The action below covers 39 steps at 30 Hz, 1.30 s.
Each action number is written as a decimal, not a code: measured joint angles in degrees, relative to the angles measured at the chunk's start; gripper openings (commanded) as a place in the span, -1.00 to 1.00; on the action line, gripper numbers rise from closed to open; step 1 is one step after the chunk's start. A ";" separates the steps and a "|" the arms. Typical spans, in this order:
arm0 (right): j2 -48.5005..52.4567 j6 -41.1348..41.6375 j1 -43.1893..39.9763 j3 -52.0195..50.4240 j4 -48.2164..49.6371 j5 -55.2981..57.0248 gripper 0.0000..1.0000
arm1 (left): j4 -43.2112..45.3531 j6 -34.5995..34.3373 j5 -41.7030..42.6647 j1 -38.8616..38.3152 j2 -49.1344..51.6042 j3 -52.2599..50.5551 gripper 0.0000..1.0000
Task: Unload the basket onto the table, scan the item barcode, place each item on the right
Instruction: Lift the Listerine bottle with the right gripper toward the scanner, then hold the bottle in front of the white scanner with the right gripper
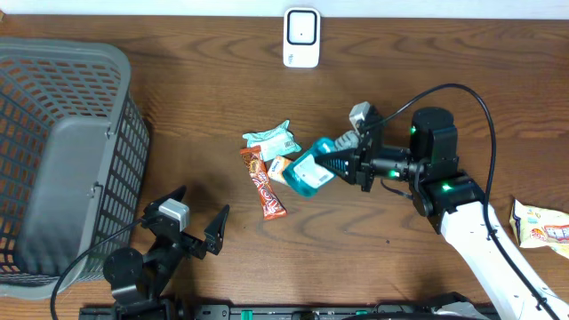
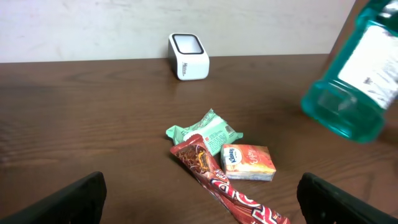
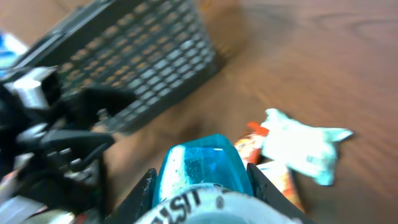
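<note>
A teal mouthwash bottle with a white label hangs tilted above the table's middle, and my right gripper is shut on it. In the right wrist view the bottle fills the space between both black fingers. From the left wrist view the bottle floats at the upper right. The white scanner stands at the table's far edge, also seen as a small box. My left gripper sits open near the front edge, nothing between its fingers.
A green packet, a red candy bar and a small orange tissue box lie under and left of the bottle. A grey plastic basket fills the left side. A snack bag lies at the right edge.
</note>
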 measured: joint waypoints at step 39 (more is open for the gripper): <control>32.72 -24.13 9.88 28.96 13.31 59.08 -0.53 | -0.02 0.00 0.00 0.00 0.00 0.00 0.96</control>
